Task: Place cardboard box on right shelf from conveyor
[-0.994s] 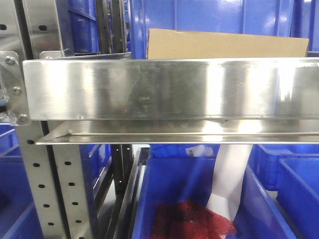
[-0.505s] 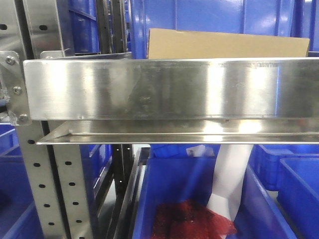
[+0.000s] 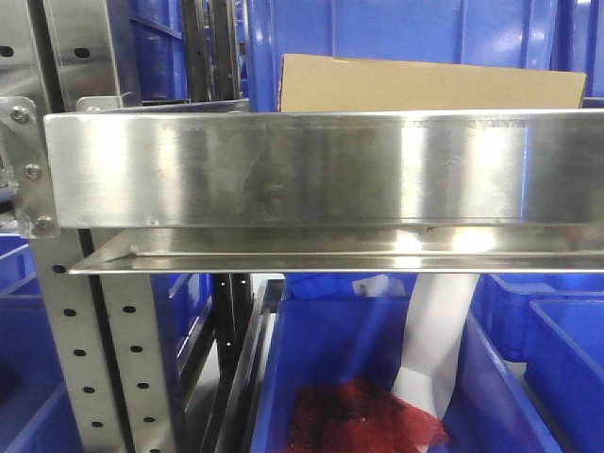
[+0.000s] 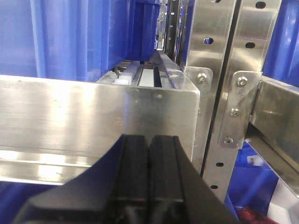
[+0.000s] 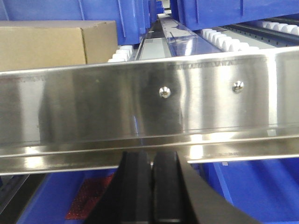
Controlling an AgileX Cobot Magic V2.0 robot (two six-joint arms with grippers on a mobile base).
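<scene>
The tan cardboard box [image 3: 429,83] rests on the right shelf [image 3: 283,170], behind its tall steel front lip; only the box's top strip shows in the front view. In the right wrist view the box [image 5: 56,44] lies at the upper left behind the lip [image 5: 140,102]. My right gripper [image 5: 152,156] is shut and empty, just below and in front of that lip, apart from the box. My left gripper [image 4: 149,140] is shut and empty, facing a steel lip [image 4: 93,116] left of the perforated uprights [image 4: 233,93]. The conveyor is out of view.
Blue plastic bins [image 3: 377,28] stand behind the box, and more sit below the shelf [image 3: 340,359]. One lower bin holds red mesh [image 3: 363,420] and a white shape [image 3: 439,330]. White rollers [image 5: 224,42] line the shelf bed.
The box and both grippers have held still. The bright reflection on the shelf lip and the white shape under it have not shifted.
</scene>
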